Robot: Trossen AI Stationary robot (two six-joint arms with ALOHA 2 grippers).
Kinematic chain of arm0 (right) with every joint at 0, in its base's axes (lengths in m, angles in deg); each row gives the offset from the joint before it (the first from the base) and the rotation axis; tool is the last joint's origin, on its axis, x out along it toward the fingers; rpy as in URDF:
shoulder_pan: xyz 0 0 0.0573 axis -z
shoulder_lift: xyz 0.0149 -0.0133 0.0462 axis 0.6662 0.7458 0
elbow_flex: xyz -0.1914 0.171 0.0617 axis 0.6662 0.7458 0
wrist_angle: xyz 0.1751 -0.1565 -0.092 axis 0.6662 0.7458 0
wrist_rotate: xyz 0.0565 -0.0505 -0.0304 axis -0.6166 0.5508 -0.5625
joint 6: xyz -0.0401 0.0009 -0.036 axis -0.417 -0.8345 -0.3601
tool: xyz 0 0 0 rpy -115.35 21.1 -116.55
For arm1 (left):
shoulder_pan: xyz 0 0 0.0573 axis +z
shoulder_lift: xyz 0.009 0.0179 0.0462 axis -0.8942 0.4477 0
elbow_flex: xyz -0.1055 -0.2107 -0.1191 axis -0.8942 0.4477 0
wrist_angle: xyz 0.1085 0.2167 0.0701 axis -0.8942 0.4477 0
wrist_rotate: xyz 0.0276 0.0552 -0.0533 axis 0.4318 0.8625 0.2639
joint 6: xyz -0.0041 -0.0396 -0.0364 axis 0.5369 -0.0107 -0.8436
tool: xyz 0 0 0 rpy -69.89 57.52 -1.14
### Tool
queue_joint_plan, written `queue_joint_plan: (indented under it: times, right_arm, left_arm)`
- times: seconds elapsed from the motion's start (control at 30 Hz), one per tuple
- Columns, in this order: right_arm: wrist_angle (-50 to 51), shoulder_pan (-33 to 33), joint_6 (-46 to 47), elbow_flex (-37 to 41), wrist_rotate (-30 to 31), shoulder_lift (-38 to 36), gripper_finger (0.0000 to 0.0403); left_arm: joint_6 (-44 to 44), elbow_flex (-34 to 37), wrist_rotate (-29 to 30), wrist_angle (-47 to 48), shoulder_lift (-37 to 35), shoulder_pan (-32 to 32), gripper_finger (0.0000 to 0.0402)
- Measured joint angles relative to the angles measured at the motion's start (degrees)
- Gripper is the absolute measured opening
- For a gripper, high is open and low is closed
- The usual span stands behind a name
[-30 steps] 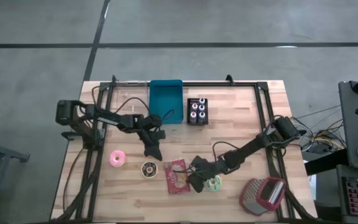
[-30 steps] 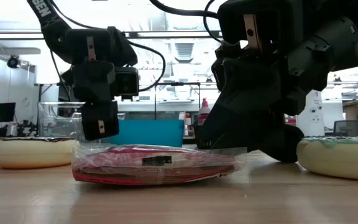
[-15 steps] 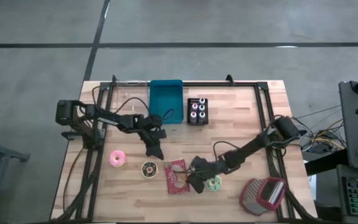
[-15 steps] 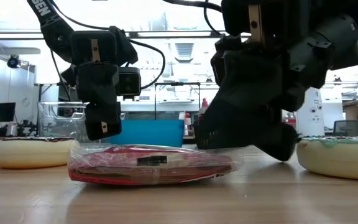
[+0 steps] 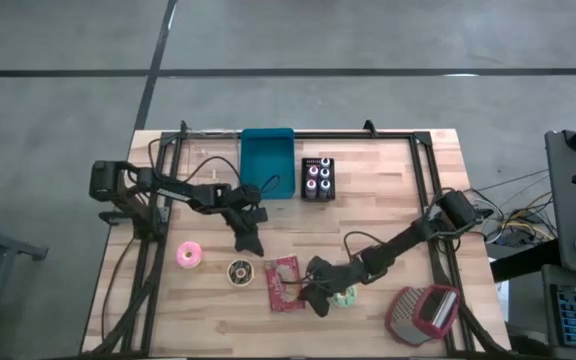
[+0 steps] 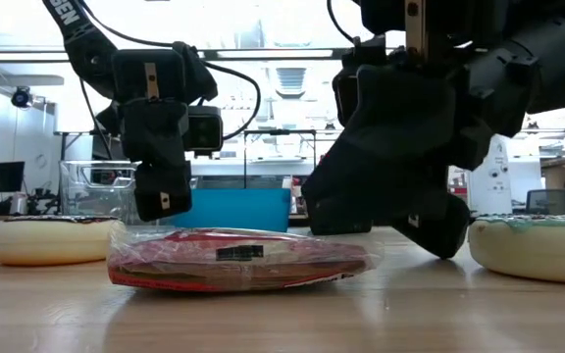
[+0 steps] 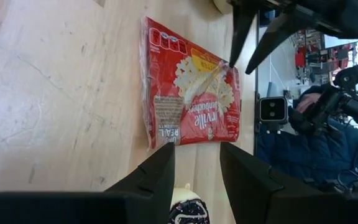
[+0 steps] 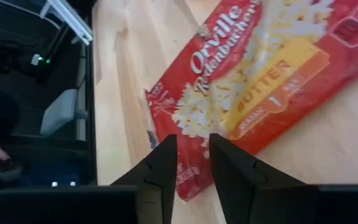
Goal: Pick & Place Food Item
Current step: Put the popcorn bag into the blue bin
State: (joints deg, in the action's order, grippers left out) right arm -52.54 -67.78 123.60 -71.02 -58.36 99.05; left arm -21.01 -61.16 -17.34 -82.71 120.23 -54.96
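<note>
The food item, a red popcorn packet (image 5: 282,283) in clear wrap, lies flat on the wooden table (image 5: 388,200) near its front edge; it also shows in the low view (image 6: 238,260) and the left wrist view (image 7: 191,93). My right gripper (image 5: 304,291) comes in low from the table's right. Its fingers are slightly apart and their tips (image 7: 231,61) are at the packet's right edge (image 8: 185,134). My left gripper (image 5: 246,243) hangs open above the table, just beyond the packet's far left corner, with nothing between its fingers (image 7: 197,168). My right gripper slants down from the table's right, and its fingertips (image 7: 231,61) are at the packet's right long edge (image 7: 227,70). I cannot tell whether they touch the wrap. The packet lies flat on the table.
Three donuts lie near the packet: a pink one (image 5: 188,255), a chocolate one (image 5: 239,271) and a green one (image 5: 344,294) under my right arm. At the back are a blue bin (image 5: 267,163) and a black rack (image 5: 317,178). A red and grey basket (image 5: 423,313) sits front right. A person (image 7: 328,149) is beyond the front edge.
My right gripper has tipped a little at the packet's right edge. The packet has slid slightly toward the table's left, and the clear flap at its right end, raised before, now lies lower.
</note>
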Motion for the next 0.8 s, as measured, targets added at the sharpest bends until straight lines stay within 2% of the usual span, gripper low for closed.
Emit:
queue_joint_plan:
  times: [0.3, 0.47, 0.63, 0.73, 0.8]
  right_arm:
    - [-0.75, -1.30, 1.75, -0.50, 0.58, 1.08, 0.0063]
    - [2.05, -1.66, -1.30, -3.30, -0.73, 2.54, 0.0054]
    - [15.79, -1.57, -9.37, -8.43, -2.02, 2.71, 0.0038]
    - [26.43, -1.54, -10.21, -12.49, -1.94, 2.68, 0.0020]
    - [29.88, -1.52, -10.24, -14.19, -1.77, 2.73, 0.0011]
  left_arm:
    - [-0.88, 0.00, 0.37, -0.11, 0.00, -0.13, 0.0133]
    - [-1.64, 0.00, 0.80, -0.11, 0.00, -0.26, 0.0133]
    - [-1.65, 0.00, 0.94, -0.07, 0.00, -0.37, 0.0133]
    - [-1.65, 0.00, 0.94, -0.09, 0.00, -0.44, 0.0133]
    - [-1.63, 0.00, 0.96, -0.11, 0.00, -0.47, 0.0133]
